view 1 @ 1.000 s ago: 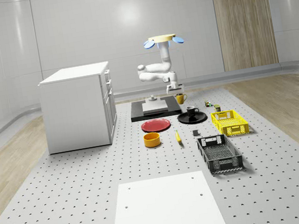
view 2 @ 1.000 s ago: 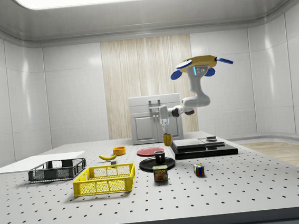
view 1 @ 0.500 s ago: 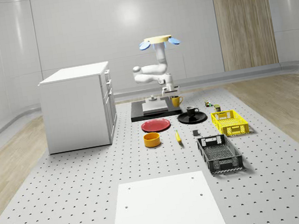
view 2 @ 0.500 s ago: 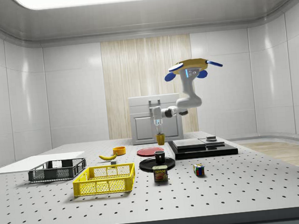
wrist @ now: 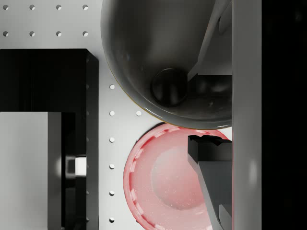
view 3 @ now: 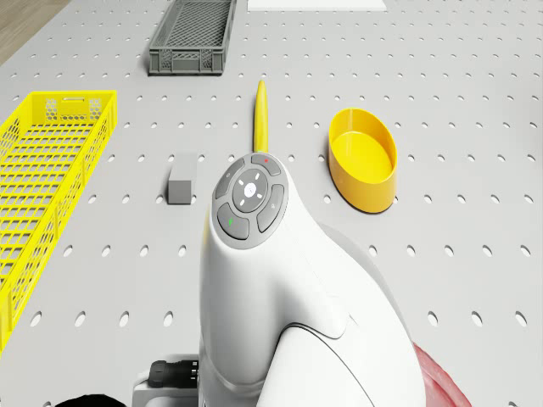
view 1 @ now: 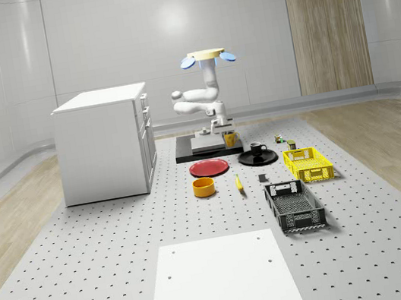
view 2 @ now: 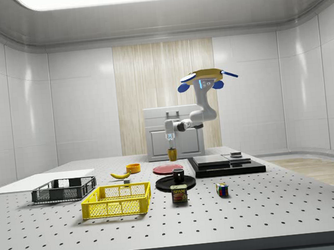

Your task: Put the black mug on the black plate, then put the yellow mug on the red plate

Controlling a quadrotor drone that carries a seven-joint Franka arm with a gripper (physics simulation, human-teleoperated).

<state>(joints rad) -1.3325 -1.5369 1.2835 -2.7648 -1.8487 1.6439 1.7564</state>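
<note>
The yellow mug [view 1: 230, 139] hangs in the air with my gripper [view 1: 226, 127] shut on its rim. In the side view the yellow mug [view 2: 171, 154] is above the far edge of the red plate [view 2: 167, 168]. The wrist view looks down into the mug [wrist: 163, 52], with one finger [wrist: 211, 38] inside its wall and the other finger [wrist: 213, 167] outside; the red plate [wrist: 158, 182] lies below, partly under the mug. The black mug [view 1: 257, 148] stands on the black plate [view 1: 267, 159]. The drone [view 1: 206, 57] hovers over the black platform [view 1: 204, 149].
A yellow bowl [view 1: 204, 187] and a banana [view 1: 238, 183] lie in front of the red plate [view 1: 209, 168]. A yellow crate [view 1: 308, 164] and a black crate [view 1: 294, 205] sit to the whole-scene view's right. A white cabinet [view 1: 107, 142] stands at the left. A can [view 2: 179, 194] and a cube [view 2: 222, 189] are near the black plate.
The drone, arm and held yellow mug have moved toward the whole-scene view's left, from beside the black plate to near the red plate. The mug sits slightly lower.
</note>
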